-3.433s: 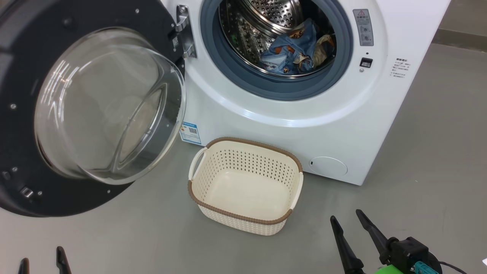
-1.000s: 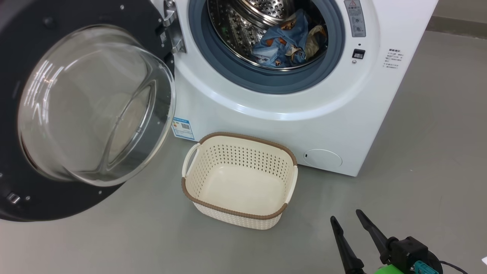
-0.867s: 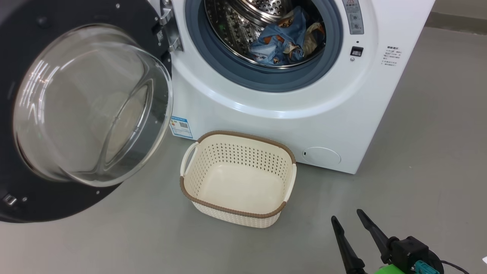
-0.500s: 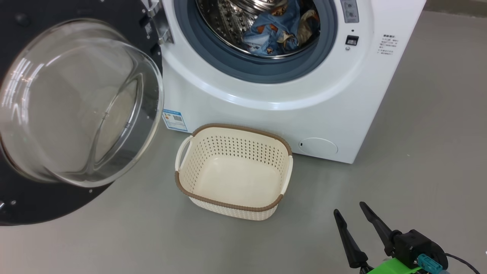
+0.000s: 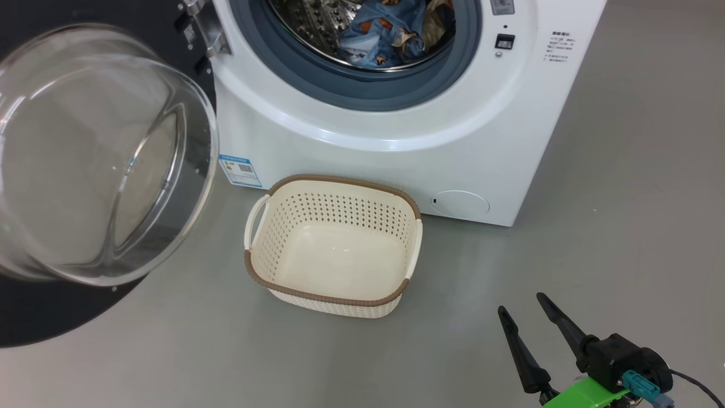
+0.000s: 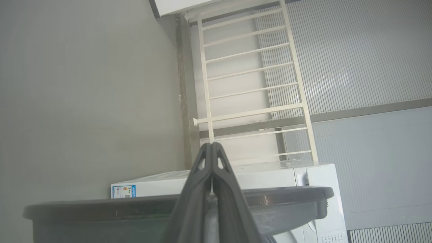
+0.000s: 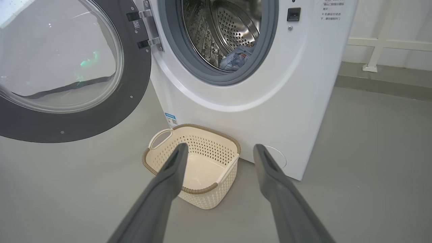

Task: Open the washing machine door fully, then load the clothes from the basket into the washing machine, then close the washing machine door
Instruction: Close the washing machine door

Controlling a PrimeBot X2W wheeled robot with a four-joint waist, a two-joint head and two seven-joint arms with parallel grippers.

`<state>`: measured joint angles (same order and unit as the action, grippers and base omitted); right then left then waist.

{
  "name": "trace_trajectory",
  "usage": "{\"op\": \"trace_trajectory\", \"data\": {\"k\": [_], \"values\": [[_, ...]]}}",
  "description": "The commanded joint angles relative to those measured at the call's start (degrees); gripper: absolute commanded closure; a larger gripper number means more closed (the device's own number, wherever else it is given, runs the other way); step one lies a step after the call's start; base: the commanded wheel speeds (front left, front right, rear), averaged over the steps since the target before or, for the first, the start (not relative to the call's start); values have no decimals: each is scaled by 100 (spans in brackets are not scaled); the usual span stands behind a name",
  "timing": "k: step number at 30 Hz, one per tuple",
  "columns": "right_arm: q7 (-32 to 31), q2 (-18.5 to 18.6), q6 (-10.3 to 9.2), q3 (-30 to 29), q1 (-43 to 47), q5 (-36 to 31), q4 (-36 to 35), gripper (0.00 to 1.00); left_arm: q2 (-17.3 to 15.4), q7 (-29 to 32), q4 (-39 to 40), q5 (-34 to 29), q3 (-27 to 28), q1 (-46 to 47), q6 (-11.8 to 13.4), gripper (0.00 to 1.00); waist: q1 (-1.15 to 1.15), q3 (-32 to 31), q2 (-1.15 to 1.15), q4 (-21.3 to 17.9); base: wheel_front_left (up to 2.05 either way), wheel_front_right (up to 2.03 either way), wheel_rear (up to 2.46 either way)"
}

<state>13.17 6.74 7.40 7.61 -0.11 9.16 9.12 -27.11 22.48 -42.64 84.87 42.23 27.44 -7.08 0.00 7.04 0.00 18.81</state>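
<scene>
The washing machine (image 5: 396, 147) stands well ahead of the right gripper (image 5: 521, 302), with bare grey floor (image 5: 623, 226) between them. Its door (image 5: 34, 317) is swung wide open to the left, and the clear glass bowl (image 5: 102, 153) bulges toward the camera. In the left wrist view the dark rim of the door (image 6: 287, 194) crosses the bottom of the picture. The left gripper (image 6: 212, 144) rises in front of this rim; I cannot tell if they touch. The basket (image 5: 334, 297) sits on the floor just before the machine, ahead and left of the right gripper and apart from it, with nothing inside. The clothes (image 5: 385, 28) lie in the drum.

Compared with a second ago, the whole head picture has slid to the left and upward, so the camera moved. The door, basket and clothes keep their places relative to the machine.

The right gripper's fingers (image 7: 168, 175) are spread wide and hold nothing. The left gripper's fingers are pressed together, with nothing between them.
</scene>
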Motion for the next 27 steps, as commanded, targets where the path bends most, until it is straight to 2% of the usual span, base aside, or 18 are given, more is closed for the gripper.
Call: {"op": "trace_trajectory", "data": {"k": [1, 14, 27], "values": [[4, 38, 9, 156, -179, -38, -160, 0, -421, 83, 108, 77, 86, 133, -40, 100, 0, 10, 0, -26, 0, 0, 0], [-114, 82, 9, 169, -103, -26, -286, 0, -264, 431, 189, 222, -17, 10, -40, 100, 0, 1, 0, -161, 0, 0, 0], [-135, 40, 9, 180, -74, 2, -286, 0, 20, 1260, 323, 551, -164, -150, -40, 100, 0, -12, 0, -113, 0, 0, 0]]}}
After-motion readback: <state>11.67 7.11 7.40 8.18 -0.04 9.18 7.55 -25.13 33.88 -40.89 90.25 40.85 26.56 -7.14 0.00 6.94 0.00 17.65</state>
